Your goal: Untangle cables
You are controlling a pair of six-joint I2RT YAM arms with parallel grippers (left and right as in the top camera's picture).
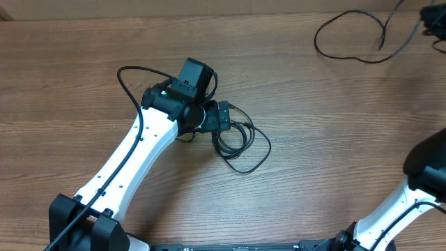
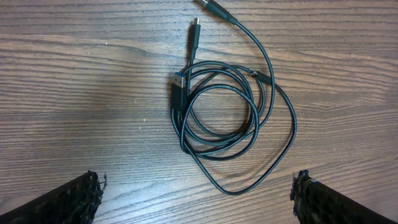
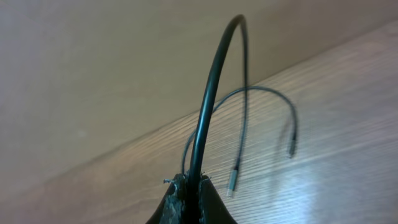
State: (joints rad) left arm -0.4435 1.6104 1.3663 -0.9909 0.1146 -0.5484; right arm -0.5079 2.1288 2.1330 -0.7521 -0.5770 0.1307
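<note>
A coiled bundle of thin black cables (image 2: 217,115) lies on the wooden table, its plug ends (image 2: 179,84) pointing toward the top of the left wrist view. My left gripper (image 2: 199,202) hovers open just short of the bundle, fingertips (image 2: 78,199) wide apart and touching nothing. From overhead the same bundle (image 1: 240,143) lies right beside the left gripper (image 1: 226,118). My right gripper (image 3: 189,190) is shut on a separate black cable (image 3: 217,81) that arches up from the jaws. That cable's two metal-tipped ends (image 3: 231,183) hang over the table. Overhead, this cable (image 1: 348,38) loops at the far right, by the right gripper (image 1: 432,17).
The left arm (image 1: 132,157) stretches diagonally from the near left edge, with its own thicker wire (image 1: 129,87) looping beside it. Part of the right arm (image 1: 425,167) shows at the near right. A pale wall (image 3: 93,62) stands behind the table's far edge.
</note>
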